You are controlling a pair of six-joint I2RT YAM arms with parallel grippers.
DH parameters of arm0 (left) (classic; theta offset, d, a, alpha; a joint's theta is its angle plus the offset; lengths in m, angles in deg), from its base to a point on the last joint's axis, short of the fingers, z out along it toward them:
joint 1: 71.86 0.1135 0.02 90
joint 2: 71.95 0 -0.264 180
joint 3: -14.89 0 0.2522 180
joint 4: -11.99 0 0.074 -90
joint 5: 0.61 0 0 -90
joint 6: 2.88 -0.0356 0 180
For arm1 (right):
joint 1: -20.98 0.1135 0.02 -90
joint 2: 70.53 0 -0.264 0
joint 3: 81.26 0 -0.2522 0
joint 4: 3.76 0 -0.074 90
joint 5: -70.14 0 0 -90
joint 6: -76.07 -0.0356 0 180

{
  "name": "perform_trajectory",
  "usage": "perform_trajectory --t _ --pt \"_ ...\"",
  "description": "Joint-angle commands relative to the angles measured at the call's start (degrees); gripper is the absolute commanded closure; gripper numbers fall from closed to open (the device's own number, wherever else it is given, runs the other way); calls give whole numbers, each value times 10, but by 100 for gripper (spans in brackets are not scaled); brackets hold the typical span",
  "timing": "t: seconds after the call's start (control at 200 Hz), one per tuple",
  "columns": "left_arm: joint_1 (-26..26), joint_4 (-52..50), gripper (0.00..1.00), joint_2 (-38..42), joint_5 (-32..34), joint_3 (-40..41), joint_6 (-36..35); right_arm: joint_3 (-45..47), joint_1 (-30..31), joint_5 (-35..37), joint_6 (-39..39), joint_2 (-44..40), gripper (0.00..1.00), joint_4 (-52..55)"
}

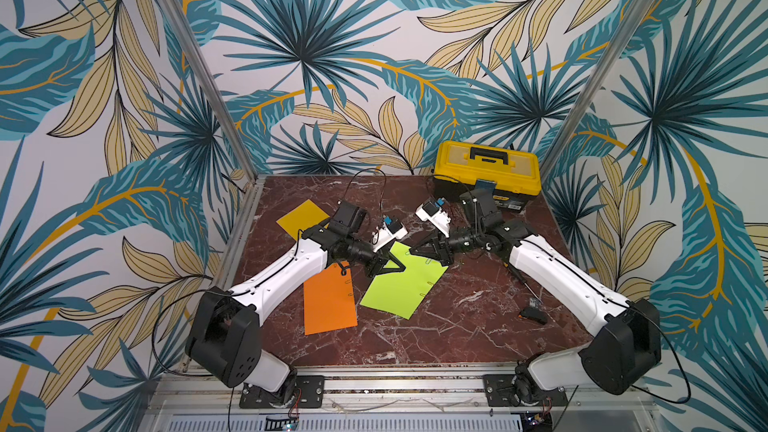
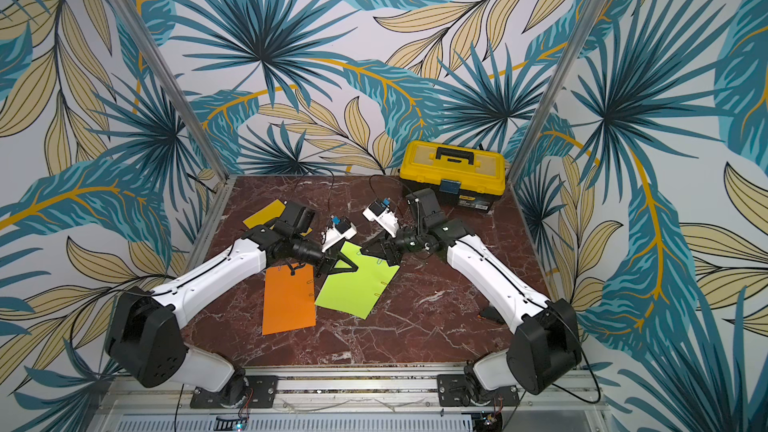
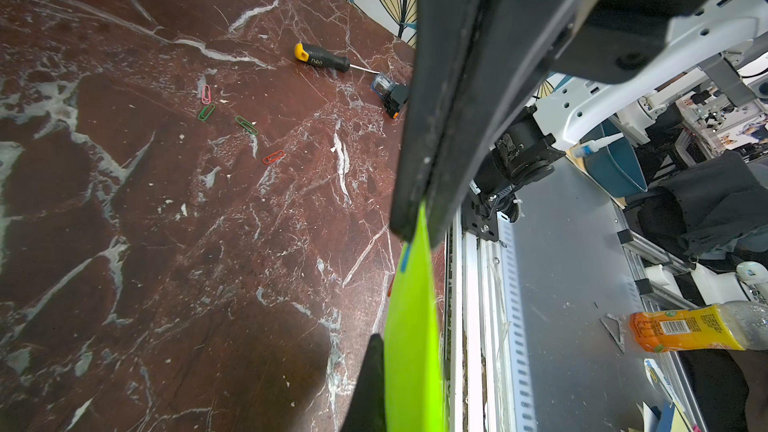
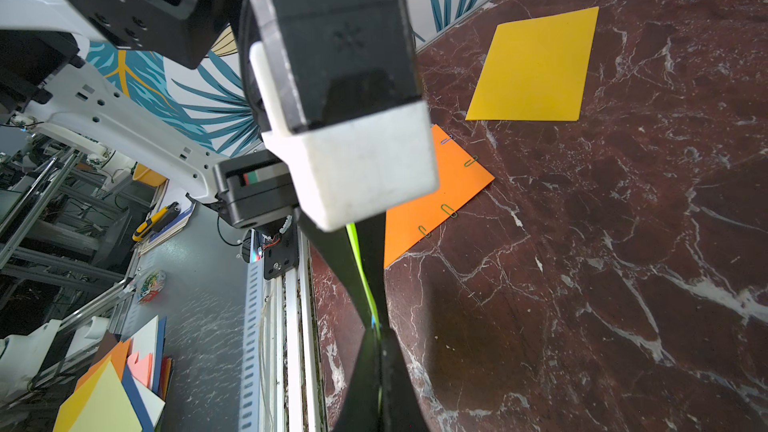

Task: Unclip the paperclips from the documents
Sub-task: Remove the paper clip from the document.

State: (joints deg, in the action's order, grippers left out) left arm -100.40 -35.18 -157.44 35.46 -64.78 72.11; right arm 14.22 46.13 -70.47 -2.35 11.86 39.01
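The left gripper [image 1: 399, 268] and right gripper [image 1: 413, 250] are both squeezed tight on the green sheet [image 1: 405, 288], above the table [image 1: 457, 326]. The right may pinch its blue clip [image 3: 405, 257]; it is hard to see. Next, slide that clip off gently.

The right gripper [image 4: 378, 336] is pressing its black fingers [image 4: 397, 388] together on a lime green sheet [image 4: 360, 259], seen edge-on. The left gripper [image 4: 371, 315] is meeting the same sheet from the opposite side. Beyond, an orange sheet [image 4: 449, 184] is lying flat on the red marble table [image 4: 602, 284], carrying four paperclips [image 4: 448, 210] along its edges; a golden yellow sheet [image 4: 536, 64] is lying apart from it.
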Motion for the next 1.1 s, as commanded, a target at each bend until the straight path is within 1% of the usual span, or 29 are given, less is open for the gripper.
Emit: perform_trajectory --t 0.0,1.092 --pt "1 -33 100 5 14 10 -4 8 -14 3 -3 -22 96 -12" --pt "1 -37 100 -4 18 10 -3 6 -25 3 -3 -28 95 -9"
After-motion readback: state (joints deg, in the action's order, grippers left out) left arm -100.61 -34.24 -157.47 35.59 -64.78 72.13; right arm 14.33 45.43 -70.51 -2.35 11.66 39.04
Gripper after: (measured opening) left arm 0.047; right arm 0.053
